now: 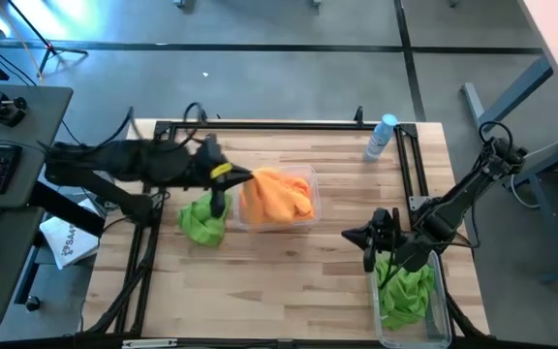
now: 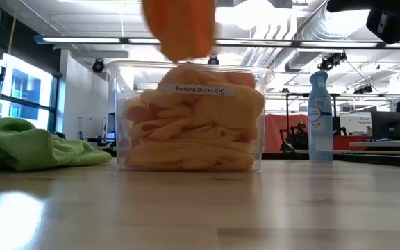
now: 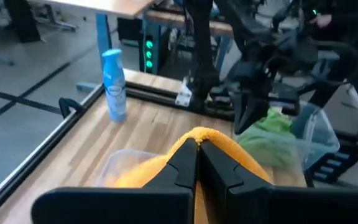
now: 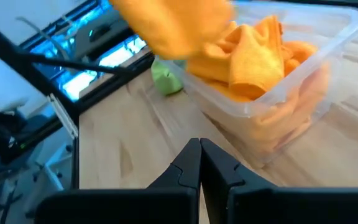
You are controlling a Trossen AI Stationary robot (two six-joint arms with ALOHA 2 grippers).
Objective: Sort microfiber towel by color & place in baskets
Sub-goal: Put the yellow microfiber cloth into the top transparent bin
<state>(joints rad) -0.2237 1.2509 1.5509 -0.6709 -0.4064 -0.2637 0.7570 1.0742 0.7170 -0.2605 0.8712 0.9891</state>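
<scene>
Fingers of my left gripper [image 3: 197, 163] are pinched together on an orange towel [image 3: 213, 146], which hangs from them just above the open basket [image 1: 308, 180] of orange cloths [image 1: 281, 202]. Directly under the claw that bin looks packed nearly to its rim. Beside it, on the side toward my left arm's base, a green towel [image 1: 202, 221] lies crumpled on the bare table [image 1: 289, 271]. Farther out, near the table's back edge, stands a light-blue bottle [image 1: 380, 138] with a blue cap. My right gripper [image 1: 370, 239] is fully closed with nothing in it, hovering at the end of the second basket [image 1: 441, 320], which holds green cloths [image 1: 403, 287].
</scene>
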